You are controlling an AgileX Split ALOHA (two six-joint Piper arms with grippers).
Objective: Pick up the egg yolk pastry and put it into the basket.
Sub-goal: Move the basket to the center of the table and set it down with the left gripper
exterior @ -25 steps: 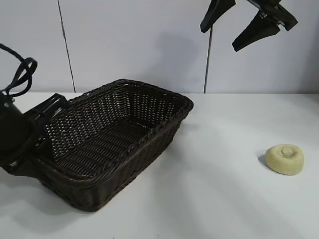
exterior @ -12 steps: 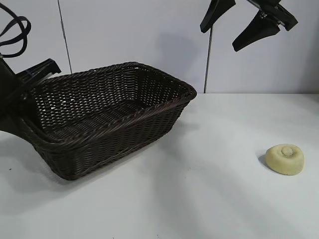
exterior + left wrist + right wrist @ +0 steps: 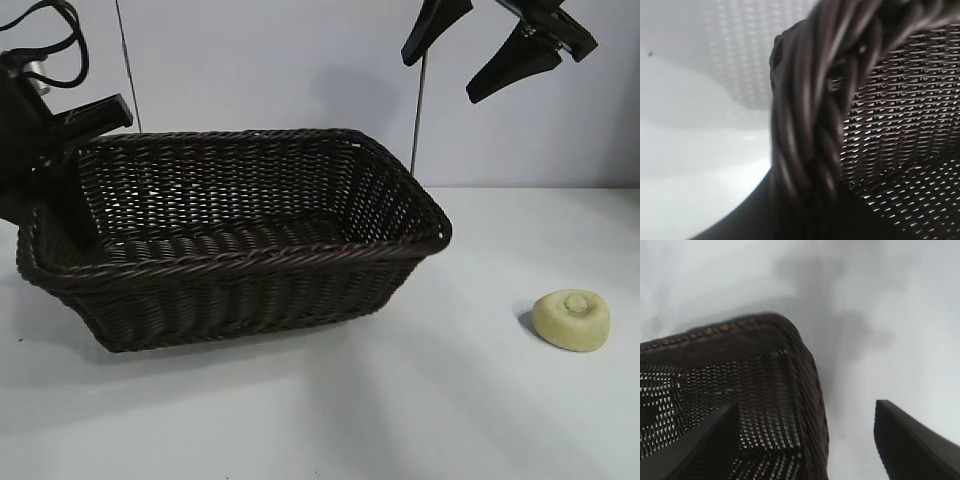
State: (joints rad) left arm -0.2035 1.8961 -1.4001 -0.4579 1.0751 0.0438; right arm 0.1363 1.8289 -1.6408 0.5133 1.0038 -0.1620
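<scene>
Exterior view: the left end effector (image 3: 62, 165) pinches the basket (image 3: 235, 245) rim at its left end. The pastry (image 3: 571, 319) sits well apart on the worktop (image 3: 420, 400). The right end effector (image 3: 487, 45) hangs wide overhead. Best to steady the basket and bring it near the pastry.

No readable text, labels or numbers — none

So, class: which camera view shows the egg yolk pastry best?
The exterior view: the egg yolk pastry lies fully visible on the table, right of the basket. Neither wrist view shows it; both show only basket and table.
</scene>
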